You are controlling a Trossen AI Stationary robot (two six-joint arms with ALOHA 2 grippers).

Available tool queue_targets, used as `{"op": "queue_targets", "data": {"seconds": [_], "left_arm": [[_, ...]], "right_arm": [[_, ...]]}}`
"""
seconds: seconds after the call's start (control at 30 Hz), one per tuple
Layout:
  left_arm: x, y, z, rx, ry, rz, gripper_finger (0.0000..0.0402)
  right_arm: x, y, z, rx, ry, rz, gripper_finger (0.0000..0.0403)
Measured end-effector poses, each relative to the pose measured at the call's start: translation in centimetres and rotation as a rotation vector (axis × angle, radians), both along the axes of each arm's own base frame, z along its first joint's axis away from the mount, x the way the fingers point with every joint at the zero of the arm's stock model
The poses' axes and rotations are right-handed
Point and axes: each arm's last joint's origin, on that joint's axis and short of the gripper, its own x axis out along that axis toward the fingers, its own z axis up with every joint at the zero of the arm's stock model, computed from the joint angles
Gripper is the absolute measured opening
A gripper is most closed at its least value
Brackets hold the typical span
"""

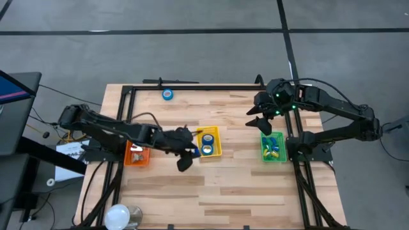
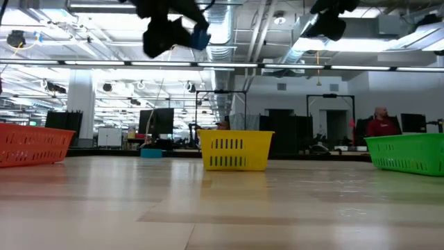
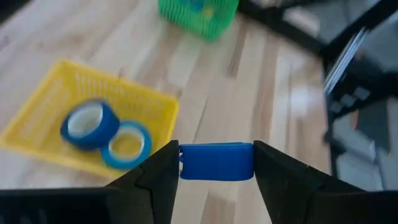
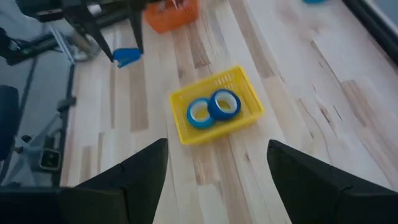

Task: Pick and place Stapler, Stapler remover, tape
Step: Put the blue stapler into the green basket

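While the left gripper (image 3: 216,163) hangs above the surface just beside the yellow basket (image 1: 216,151), its fingers are clamped on a blue tape roll (image 3: 216,162) held edge-on. Two more rolls (image 4: 212,107) sit inside the basket, another (image 1: 167,94) near the far edge. The right gripper (image 4: 217,163) hovers spread wide, empty, by the green basket (image 1: 272,155). Plenty of bare wood around.
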Motion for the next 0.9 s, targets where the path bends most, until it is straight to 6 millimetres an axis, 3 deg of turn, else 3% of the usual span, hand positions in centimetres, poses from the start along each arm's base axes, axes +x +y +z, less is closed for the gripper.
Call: {"op": "queue_targets", "data": {"seconds": [0.3, 0.9], "left_arm": [[0.6, 2.0, 2.9, -0.042, -0.248, 0.067, 0.0182], [1.5, 5.4, 7.8, -0.109, -0.772, 0.177, 0.0182]], "right_arm": [[1.3, 1.1, 1.3, -0.090, -0.171, 0.076, 0.0265], [3.1, 2.2, 5.5, -0.499, -0.601, 0.094, 0.0265]]}}
